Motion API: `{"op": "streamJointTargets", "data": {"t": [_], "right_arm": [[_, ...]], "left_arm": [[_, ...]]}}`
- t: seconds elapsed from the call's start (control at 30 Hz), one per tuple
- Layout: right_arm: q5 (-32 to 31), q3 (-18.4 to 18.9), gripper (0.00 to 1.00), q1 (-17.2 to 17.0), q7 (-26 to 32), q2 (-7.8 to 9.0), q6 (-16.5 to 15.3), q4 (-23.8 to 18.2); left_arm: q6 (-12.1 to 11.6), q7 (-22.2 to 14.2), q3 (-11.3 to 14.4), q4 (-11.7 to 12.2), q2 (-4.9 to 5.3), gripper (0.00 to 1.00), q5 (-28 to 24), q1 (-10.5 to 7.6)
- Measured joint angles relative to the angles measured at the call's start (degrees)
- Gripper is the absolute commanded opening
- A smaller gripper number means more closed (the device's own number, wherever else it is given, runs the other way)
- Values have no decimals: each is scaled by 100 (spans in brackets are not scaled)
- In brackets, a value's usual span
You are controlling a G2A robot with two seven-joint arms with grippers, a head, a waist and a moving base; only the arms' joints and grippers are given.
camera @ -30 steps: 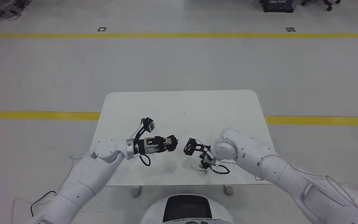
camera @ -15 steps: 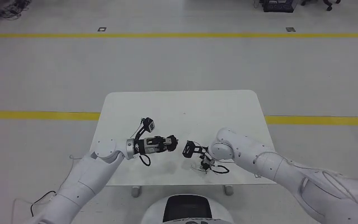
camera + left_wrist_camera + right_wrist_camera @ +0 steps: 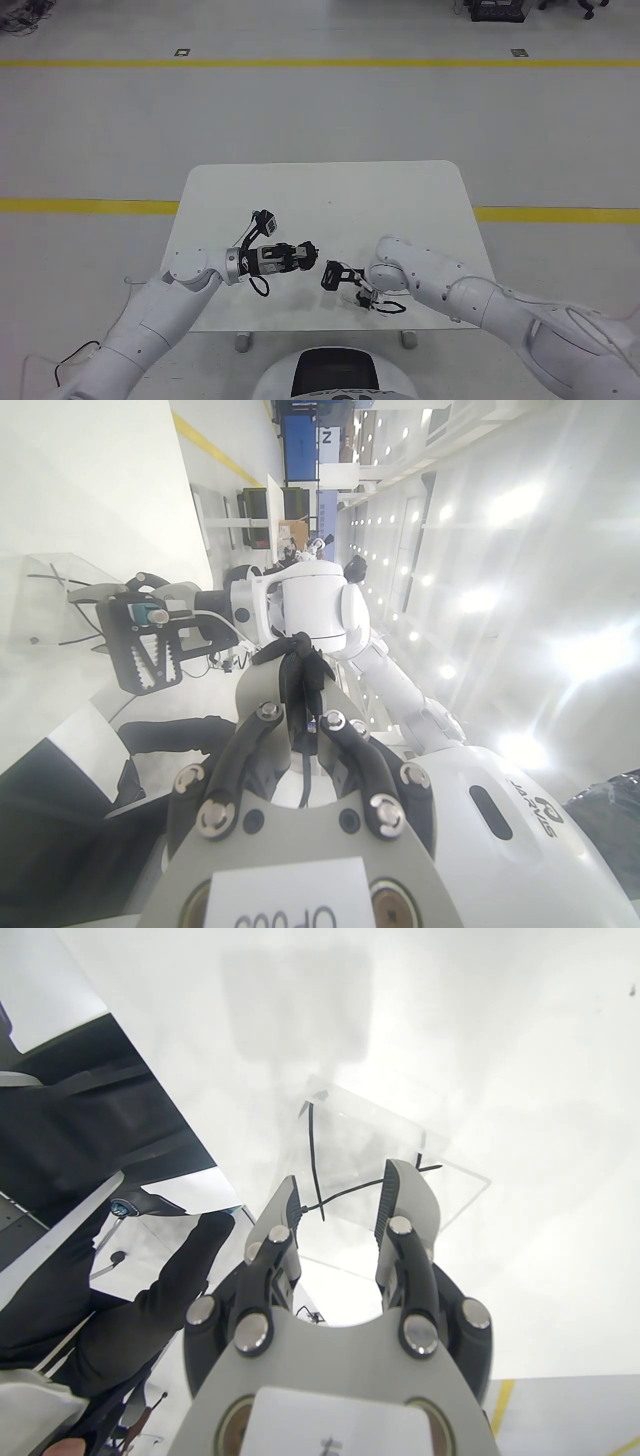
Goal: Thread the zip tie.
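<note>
Bulky black bundle — you're holding it clamped in the left gripper (image 3: 300, 672) above the table (image 3: 400, 190), aimed at the right gripper (image 3: 342, 1178), presumably for threading; that one is hovering, fingers spread, over the clear tray (image 3: 400, 1123) of loose ties (image 3: 313, 1148) — likely lining up a pick.

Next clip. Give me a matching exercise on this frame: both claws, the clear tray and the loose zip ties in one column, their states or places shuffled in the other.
Things:
1. left claw
2. right claw
3. clear tray
4. loose zip ties

States or places:
A. open, over the tray
B. resting on the white table
C. shut on a bulky black bundle
D. lying inside the tray

Pairs: 1-C, 2-A, 3-B, 4-D.
</note>
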Motion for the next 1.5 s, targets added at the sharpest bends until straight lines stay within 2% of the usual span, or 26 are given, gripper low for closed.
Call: {"op": "streamJointTargets", "data": {"t": [0.43, 0.8, 1.1, 1.27, 1.5], "right_arm": [[-111, 0, 36, -46, 210, -208, 0, 198], [-260, 0, 30, -74, 235, -352, 0, 409], [-364, 0, 14, -73, 225, -431, 0, 549], [-394, 0, 10, -54, 171, -427, 0, 563], [-406, 0, 23, -43, 129, -358, 0, 447]], "left_arm": [[0, 0, 0, 0, 0, 0, 0, 0], [0, 0, 0, 0, 0, 0, 0, 0], [0, 0, 0, 0, 0, 0, 0, 0], [0, 0, 0, 0, 0, 0, 0, 0], [0, 0, 0, 0, 0, 0, 0, 0]]}}
